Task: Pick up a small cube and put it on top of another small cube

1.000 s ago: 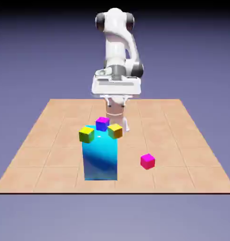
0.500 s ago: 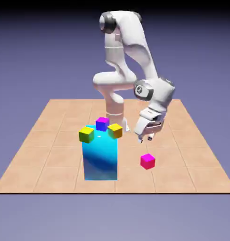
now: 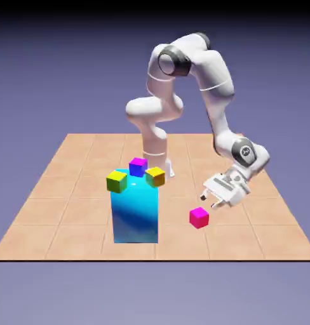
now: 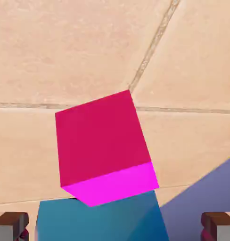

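Hand view: magenta cube (image 4: pixel 105 146) lies ahead of the open jaws (image 4: pixel 115 226), between their lines.

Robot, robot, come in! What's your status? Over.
Tool open, nothing held. Pink cube on the tiles, just ahead of the tips. Blue block stands beyond it; nothing between tool and cube. Over.

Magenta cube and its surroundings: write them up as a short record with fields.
target: magenta cube, on the tiled table, not held
end effector: open, tilted, close to the magenta cube at its upper right in the exterior view
block: tall cyan-blue, upright, on the exterior view's left of the magenta cube
other cubes: green-yellow, blue-purple and orange-yellow, grouped around the block's top
hand view: magenta cube large near the middle, between the spread fingertips
stacking: not yet done
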Robot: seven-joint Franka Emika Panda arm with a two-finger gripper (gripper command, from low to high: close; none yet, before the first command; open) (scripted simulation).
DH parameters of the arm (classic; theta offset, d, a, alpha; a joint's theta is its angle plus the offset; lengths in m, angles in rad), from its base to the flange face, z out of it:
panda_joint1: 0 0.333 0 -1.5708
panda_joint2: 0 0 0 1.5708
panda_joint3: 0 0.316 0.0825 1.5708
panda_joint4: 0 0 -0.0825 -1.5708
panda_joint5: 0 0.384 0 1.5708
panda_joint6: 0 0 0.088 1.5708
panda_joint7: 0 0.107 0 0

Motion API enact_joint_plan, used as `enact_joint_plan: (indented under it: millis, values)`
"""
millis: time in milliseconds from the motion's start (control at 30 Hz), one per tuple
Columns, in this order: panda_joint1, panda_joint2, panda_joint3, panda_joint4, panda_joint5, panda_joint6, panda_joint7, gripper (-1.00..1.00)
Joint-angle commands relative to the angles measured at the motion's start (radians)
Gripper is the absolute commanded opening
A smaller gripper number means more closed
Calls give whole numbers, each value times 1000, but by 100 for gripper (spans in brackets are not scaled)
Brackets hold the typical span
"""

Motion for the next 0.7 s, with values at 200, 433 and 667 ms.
enact_joint_plan:
  millis: [200,433,667]
  values:
    - [32,212,51,96,-120,-304,-35,0]
    - [-126,366,126,114,-199,-500,-57,0]
    - [-380,565,295,103,-404,-698,-45,0]
